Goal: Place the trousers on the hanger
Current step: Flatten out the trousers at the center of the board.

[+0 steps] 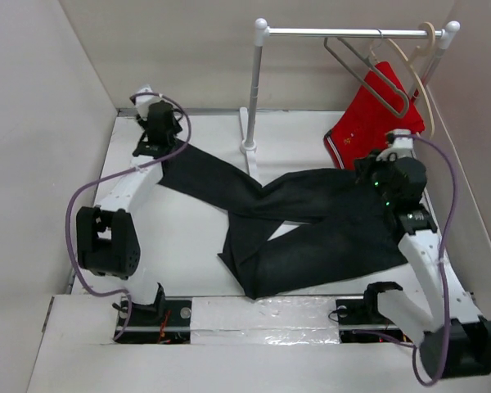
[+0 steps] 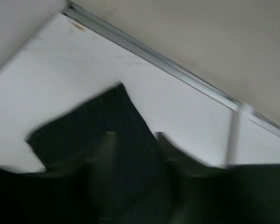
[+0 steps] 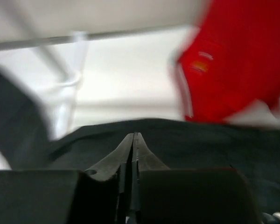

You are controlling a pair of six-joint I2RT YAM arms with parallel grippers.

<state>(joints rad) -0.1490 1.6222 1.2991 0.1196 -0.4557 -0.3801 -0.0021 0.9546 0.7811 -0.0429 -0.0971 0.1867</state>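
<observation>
The black trousers lie spread flat on the white table, one leg reaching to the far left. My left gripper is over the end of that leg. In the blurred left wrist view it stands open, its fingers well above the black cloth. My right gripper is at the waist end. In the right wrist view its tips are pressed together over the dark fabric, with no cloth showing between them. The grey wire hanger hangs on the rail at the back right.
A white clothes rack stands at the back, its base touching the trousers. Red shorts hang on a cream hanger beside the wire one and show close ahead of the right gripper. Walls close in the table.
</observation>
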